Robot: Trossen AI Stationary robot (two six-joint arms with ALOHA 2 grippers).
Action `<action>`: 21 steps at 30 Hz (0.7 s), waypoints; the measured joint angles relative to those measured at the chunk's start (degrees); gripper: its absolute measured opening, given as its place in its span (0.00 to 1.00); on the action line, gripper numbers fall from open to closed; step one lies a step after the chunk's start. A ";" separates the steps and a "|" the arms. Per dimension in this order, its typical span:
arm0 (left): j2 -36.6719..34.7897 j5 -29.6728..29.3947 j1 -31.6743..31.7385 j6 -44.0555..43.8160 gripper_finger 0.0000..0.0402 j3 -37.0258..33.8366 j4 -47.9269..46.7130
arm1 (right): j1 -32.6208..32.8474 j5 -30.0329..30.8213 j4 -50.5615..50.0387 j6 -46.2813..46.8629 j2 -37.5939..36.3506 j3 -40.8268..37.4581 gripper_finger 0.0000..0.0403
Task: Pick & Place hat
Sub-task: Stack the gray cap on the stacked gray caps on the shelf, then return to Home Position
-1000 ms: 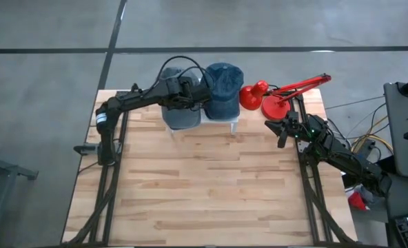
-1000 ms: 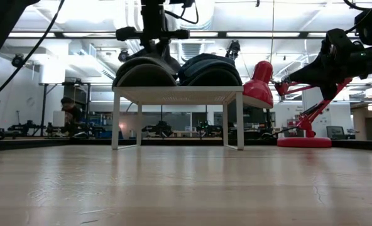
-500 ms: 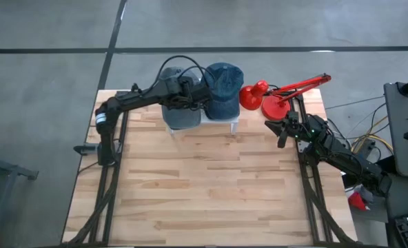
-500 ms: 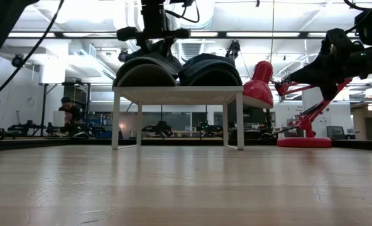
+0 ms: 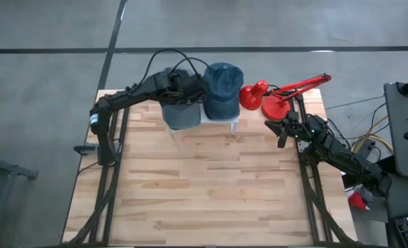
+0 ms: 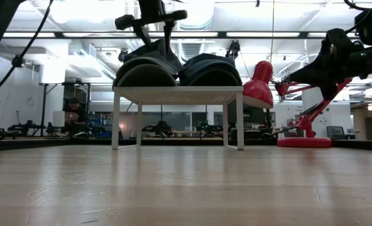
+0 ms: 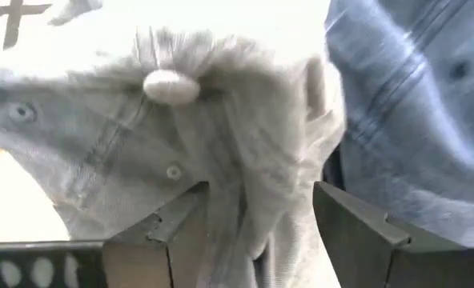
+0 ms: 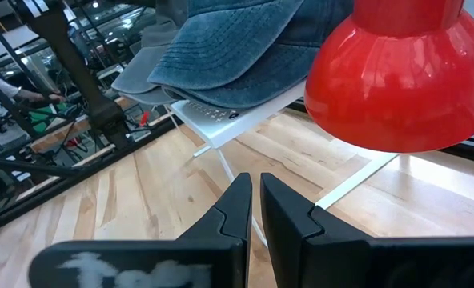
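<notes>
Waiting near the counter's (image 5: 211, 186) right edge, the right hand (image 5: 281, 131) has its fingers pressed together, holding nothing. Farther back, the left hand (image 5: 187, 88) hovers spread over the grey hat (image 5: 180, 116) (beside a blue hat (image 5: 222, 89)) on the white rack (image 6: 176, 95).

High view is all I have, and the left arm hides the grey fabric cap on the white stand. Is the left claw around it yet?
Observer: The left wrist view shows the left claw open, with its fingers either side of a raised fold of the grey fabric cap, near its top button.
Operator: Is the cap lifted?
Observer: No. The low view shows it resting on the white stand, beside the blue denim cap.
Operator: And the right claw?
Observer: The right wrist view shows the right claw shut, facing the red lamp shade.
</notes>
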 joint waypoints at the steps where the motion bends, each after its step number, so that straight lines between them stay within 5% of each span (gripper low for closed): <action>1: -0.15 0.00 0.00 0.16 0.55 0.57 0.05 | -0.02 0.01 0.01 -0.01 0.02 0.00 0.07; 12: -3.25 0.06 -1.93 1.30 0.55 6.29 0.09 | -0.02 0.01 -0.01 -0.06 0.00 0.00 0.07; 21: -6.83 0.10 -10.81 7.80 0.55 5.90 0.03 | -0.01 0.01 -0.04 -0.17 0.00 0.00 0.07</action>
